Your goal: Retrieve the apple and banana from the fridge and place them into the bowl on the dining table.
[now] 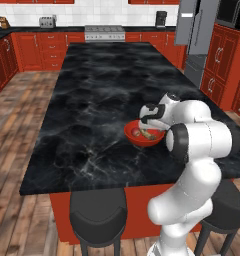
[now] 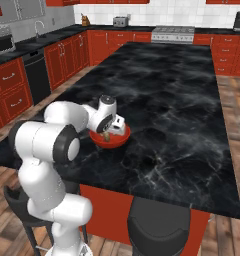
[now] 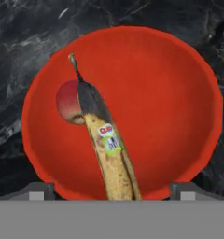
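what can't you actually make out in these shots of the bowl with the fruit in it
- Banana: in the hand view its lower end is cut off by the picture's bottom.
- Apple: in the hand view the banana hides its right side.
- Bowl: in the right base view the claw hides most of the inside.
- Banana sticker: too blurred to read.

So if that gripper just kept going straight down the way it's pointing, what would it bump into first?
Probably the banana: it lies in the red bowl between the open gripper tips, beside the apple. How far below is hard to judge.
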